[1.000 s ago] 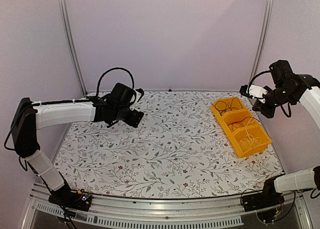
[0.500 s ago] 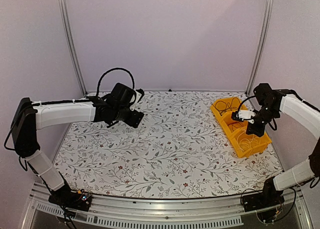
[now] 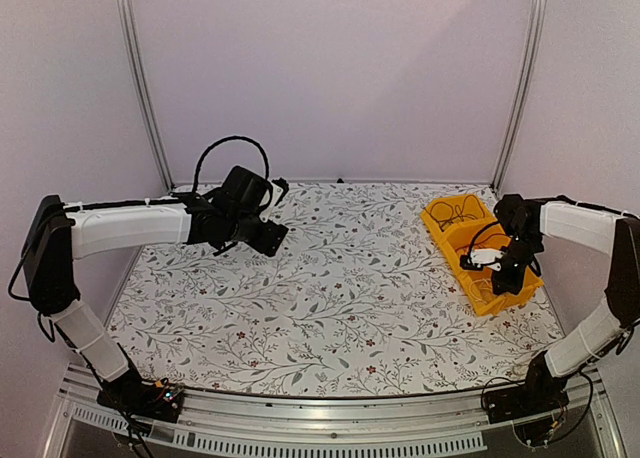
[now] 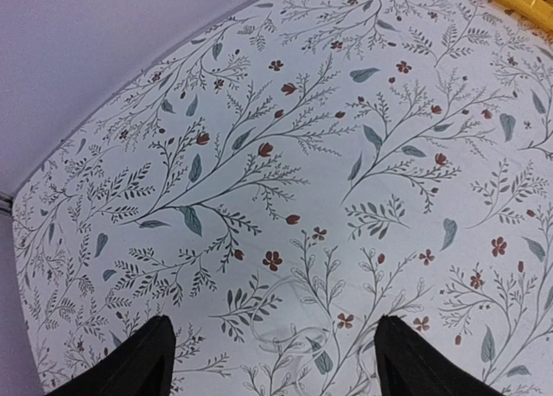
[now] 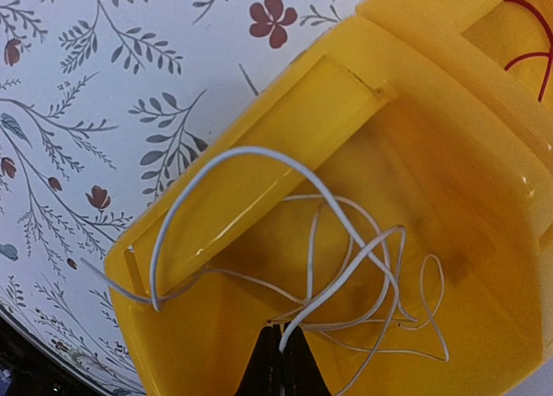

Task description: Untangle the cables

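Observation:
White cables (image 5: 380,266) lie tangled in the near compartment of the yellow bin (image 5: 285,111). One white cable (image 5: 251,154) loops up over the bin's rim, and my right gripper (image 5: 281,334) is shut on its end. In the top view the right gripper (image 3: 503,273) hangs low over that compartment. A red cable (image 5: 529,40) shows in the middle compartment and black cables (image 3: 455,213) in the far one. My left gripper (image 3: 268,236) hovers open over the back left of the table. A faint pale cable (image 4: 298,327) lies on the cloth between its fingers (image 4: 155,344).
The yellow bin (image 3: 452,250) stands at the table's right side, angled toward the back. The flowered cloth (image 3: 340,298) covers the table. Metal posts (image 3: 140,88) rise at both back corners and a rail (image 3: 300,423) runs along the near edge.
My right arm has swung down and inward from high at the right to the bin's near compartment. The left arm has not moved.

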`<control>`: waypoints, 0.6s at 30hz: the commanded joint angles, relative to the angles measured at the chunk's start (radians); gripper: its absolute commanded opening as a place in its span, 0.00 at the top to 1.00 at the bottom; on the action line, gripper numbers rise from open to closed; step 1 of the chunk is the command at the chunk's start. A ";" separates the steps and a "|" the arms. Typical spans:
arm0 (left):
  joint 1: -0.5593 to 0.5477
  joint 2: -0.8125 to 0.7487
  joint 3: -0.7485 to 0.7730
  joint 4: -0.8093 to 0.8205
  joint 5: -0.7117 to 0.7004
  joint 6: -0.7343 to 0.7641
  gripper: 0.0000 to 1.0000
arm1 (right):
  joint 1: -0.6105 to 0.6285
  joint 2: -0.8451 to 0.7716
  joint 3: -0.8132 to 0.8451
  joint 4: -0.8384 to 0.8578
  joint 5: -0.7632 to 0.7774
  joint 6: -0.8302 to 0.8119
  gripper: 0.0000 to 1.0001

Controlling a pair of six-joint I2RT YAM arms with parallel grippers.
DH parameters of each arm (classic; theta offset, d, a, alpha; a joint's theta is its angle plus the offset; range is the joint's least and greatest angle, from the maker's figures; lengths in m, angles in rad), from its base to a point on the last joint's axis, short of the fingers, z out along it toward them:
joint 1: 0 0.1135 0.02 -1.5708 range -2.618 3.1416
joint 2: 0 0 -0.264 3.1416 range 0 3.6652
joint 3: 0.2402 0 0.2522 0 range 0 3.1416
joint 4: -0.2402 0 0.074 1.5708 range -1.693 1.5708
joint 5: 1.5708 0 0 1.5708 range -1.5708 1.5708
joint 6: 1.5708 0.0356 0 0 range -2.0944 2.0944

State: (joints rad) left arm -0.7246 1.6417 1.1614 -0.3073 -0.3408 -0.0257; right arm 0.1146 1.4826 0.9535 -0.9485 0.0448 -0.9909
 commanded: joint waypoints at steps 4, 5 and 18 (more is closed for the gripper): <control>-0.009 -0.035 0.004 -0.007 0.002 0.013 0.18 | -0.008 0.009 0.047 0.025 0.118 0.004 0.77; -0.010 -0.036 0.004 -0.007 0.001 0.013 0.18 | -0.007 0.006 0.071 0.001 0.120 0.004 0.74; 0.000 -0.046 0.010 -0.017 -0.001 -0.009 0.18 | 0.013 -0.018 0.502 -0.273 0.180 -0.034 0.53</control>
State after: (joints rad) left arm -0.7303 1.6276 1.1614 -0.3164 -0.3443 -0.0189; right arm 0.1116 1.4799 1.3193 -1.1255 0.2043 -0.9970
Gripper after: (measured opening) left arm 0.820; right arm 0.465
